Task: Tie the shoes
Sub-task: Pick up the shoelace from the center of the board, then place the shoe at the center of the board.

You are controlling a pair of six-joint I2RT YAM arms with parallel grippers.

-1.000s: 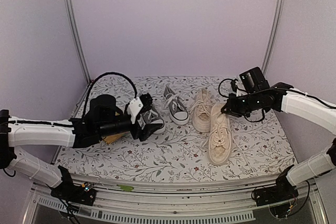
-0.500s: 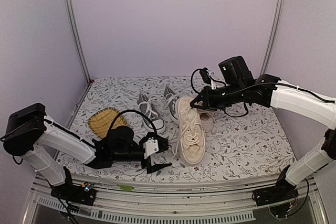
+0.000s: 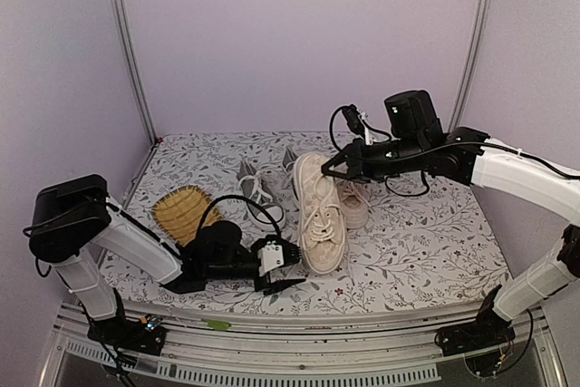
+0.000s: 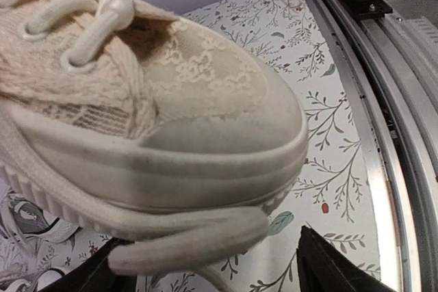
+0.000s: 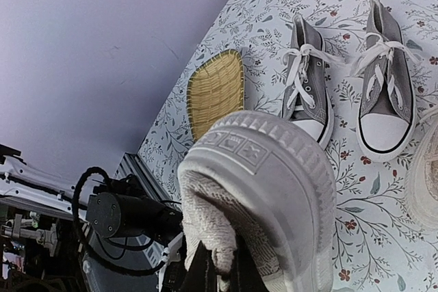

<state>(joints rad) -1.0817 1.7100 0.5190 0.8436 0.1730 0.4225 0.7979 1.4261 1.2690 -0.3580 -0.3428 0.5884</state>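
The right fingers [image 5: 202, 275] clench the cream shoe [image 3: 319, 219] by its heel, steadying it; left fingers [image 4: 335, 268] gape near the lace [image 4: 191, 241].

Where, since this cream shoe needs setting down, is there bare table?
Free: the right side, between the flat cream shoe and the table edge; back left corner behind the woven mat. Crowded: the middle, with grey shoes, held cream shoe, left gripper.

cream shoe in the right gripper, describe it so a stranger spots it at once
Held up above the floral table, look centre, right of the grey shoes. The cream shoe points its toe at the near edge. Unlike the other cream shoe, its heel is pinched by the right gripper.
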